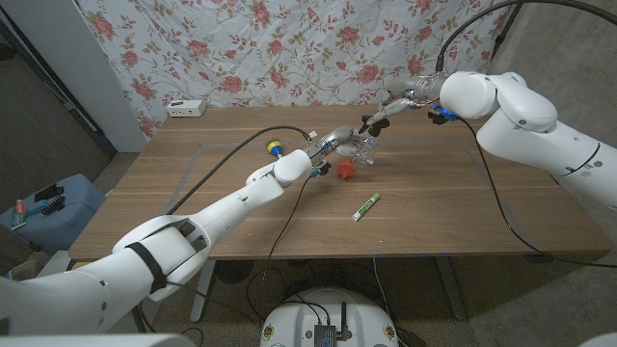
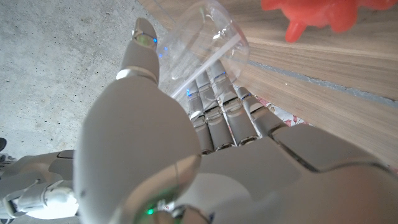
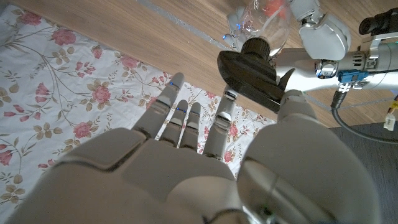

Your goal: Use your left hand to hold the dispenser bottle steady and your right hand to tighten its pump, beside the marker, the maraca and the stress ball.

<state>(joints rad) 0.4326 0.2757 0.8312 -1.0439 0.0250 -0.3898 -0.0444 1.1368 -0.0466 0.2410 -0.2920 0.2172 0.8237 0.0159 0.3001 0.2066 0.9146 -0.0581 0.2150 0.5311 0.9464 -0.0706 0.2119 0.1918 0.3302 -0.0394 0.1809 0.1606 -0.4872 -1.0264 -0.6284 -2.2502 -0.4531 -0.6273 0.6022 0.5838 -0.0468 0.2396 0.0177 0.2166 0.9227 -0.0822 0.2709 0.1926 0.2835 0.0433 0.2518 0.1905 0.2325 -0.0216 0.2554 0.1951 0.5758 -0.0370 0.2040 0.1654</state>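
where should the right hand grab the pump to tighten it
Grip the black pump head around its collar, coming from the end away from the clear bottle. The bottle is tilted in the left hand, so the pump points toward the right hand.

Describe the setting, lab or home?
Likely an improvised lab room: a floral sheet hung as backdrop, a wooden table with cables trailing across it, and a bare concrete floor.
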